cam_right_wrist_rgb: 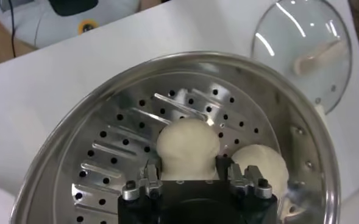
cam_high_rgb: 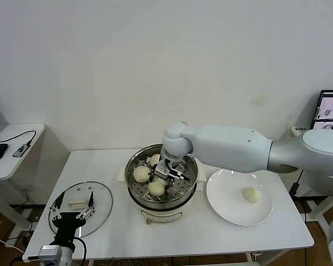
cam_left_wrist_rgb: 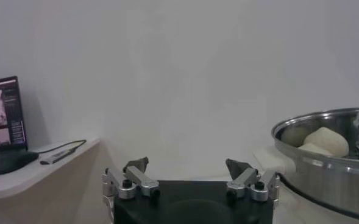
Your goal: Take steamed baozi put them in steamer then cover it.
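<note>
Baozi in your shiny round steel steamer (cam_high_rgb: 162, 178)

From the head, your right gripper (cam_high_rgb: 165, 172) is down inside with three pale round buns (cam_high_rgb: 141, 174); one more sits on the flat white plate (cam_high_rgb: 228, 208). Your left gripper (cam_high_rgb: 72, 213) hangs wide open, holding nothing, over the clear glass cover (cam_high_rgb: 102, 200). Right wrist: the fingers (cam_right_wrist_rgb: 147, 178) are open by a bun (cam_right_wrist_rgb: 187, 146).

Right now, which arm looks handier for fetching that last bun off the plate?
The right. Its hand is in the steamer beside the plate holding the bun; the left hand hovers over the glass lid, farther away.
</note>
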